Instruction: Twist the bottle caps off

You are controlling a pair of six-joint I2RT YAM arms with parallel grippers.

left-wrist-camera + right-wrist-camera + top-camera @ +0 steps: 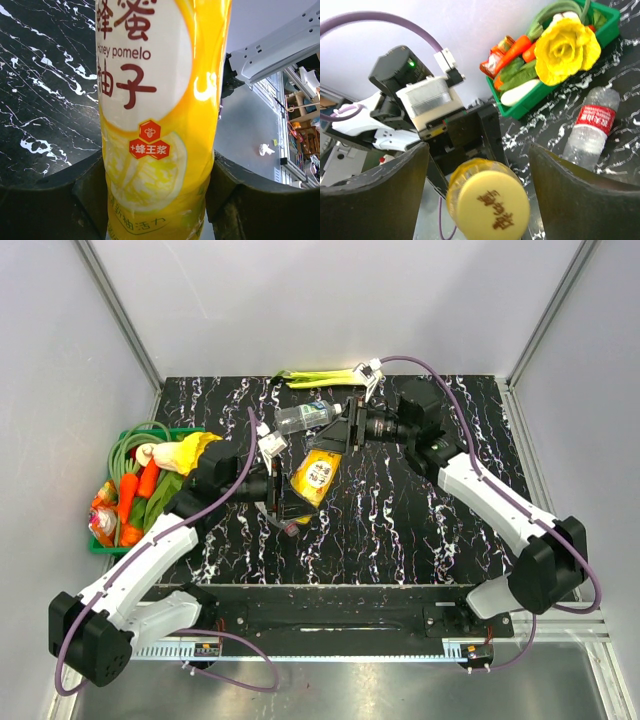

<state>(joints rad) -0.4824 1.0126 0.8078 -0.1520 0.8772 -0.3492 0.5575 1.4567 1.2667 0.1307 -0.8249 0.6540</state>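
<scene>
Two arms meet over the black, white-veined marbled surface [400, 530], and the reason is plain. The left claw [159, 200] is clamped round the body of the yellow-orange plastic juice bottle [316, 478], bracing it tilted with its top toward the right arm. The right claw [480, 175] gapes wide, one finger on either side of the round yellow screw cap [490, 202], not touching it. The cap looks fully seated, with brown characters printed on top.
</scene>
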